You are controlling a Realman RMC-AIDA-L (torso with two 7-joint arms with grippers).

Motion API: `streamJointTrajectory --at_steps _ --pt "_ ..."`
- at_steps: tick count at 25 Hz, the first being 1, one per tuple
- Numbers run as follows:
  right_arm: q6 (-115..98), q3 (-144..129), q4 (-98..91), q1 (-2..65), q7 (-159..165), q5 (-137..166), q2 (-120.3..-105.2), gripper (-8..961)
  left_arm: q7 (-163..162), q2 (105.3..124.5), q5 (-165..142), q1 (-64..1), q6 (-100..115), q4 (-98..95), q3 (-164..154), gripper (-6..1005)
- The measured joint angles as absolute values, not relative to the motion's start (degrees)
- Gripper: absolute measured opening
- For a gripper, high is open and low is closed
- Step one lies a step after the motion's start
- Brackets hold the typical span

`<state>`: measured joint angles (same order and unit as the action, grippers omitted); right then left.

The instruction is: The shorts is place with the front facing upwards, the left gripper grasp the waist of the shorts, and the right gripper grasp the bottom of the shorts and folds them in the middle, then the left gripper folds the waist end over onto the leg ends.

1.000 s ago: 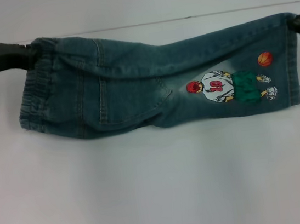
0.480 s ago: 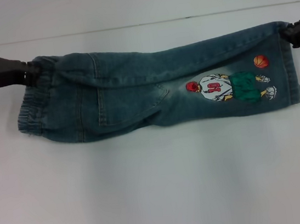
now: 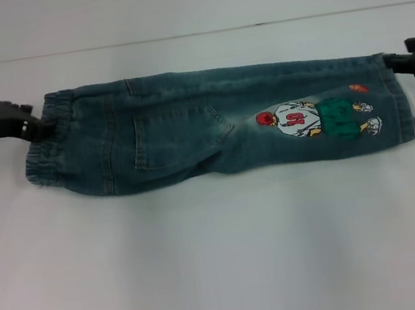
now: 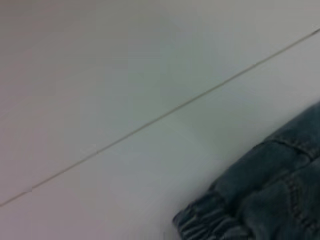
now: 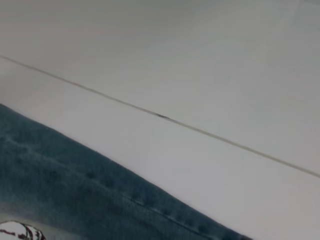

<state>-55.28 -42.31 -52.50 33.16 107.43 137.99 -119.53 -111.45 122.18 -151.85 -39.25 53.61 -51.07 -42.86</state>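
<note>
- Lying flat across the middle of the table (image 3: 221, 260), the shorts (image 3: 211, 128) are folded lengthwise, waist (image 3: 42, 146) left, hems (image 3: 400, 103) right, the printed figure (image 3: 314, 122) face up.
- At the waist's far corner, the left gripper (image 3: 31, 126) touches the elastic; it is opening.
- At the hems' far corner, the right gripper (image 3: 402, 62) meets the cloth; it is opening too.
- Judged from this, the lengthwise fold is laid and the cross fold is next.
- To do it well, the right should let go cleanly, and the left should lift the waist, carry it right, and land it square on the hems.
</note>
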Motion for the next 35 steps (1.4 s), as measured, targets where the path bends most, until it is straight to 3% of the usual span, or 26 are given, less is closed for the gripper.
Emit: streamJointTrajectory --at_steps 6,8,12,15,16,19,28,35 --pt "-59.34 -41.9 -55.78 29.32 105.31 132.69 -119.52 517 -111.22 122.09 -150.22 -37.33 53.54 -52.73 -42.24 448" --pt "-61.55 -41.63 -57.09 27.39 103.59 128.88 -119.52 569 -110.33 122.09 -147.81 -35.81 54.87 -54.28 -42.22 684" --pt "-66.67 -40.89 -58.39 22.61 97.05 118.07 -119.45 654 -104.6 122.08 -136.37 -30.68 60.32 -57.48 -42.16 727" --pt "-71.33 -39.0 -57.47 19.22 90.28 110.88 -119.44 655 -100.47 121.96 -129.23 -27.41 63.62 -58.52 -42.13 748" --pt "-73.28 -38.07 -56.65 18.38 87.89 108.94 -119.45 655 -94.75 121.78 -121.16 -23.42 68.45 -58.91 -41.15 748" --pt "-79.5 -34.47 -52.51 16.71 80.23 104.92 -119.5 655 -89.34 121.86 -116.85 -21.38 74.25 -57.63 -37.28 748" --pt "-89.69 -28.24 -39.89 15.27 64.9 104.47 -118.59 654 -73.9 119.76 -112.81 -20.27 91.38 -43.45 -21.72 740" --pt "-90.82 -28.66 -35.5 16.6 60.16 109.84 -119.44 655 -75.43 120.26 -112.94 -19.31 84.42 -42.63 -21.01 739"
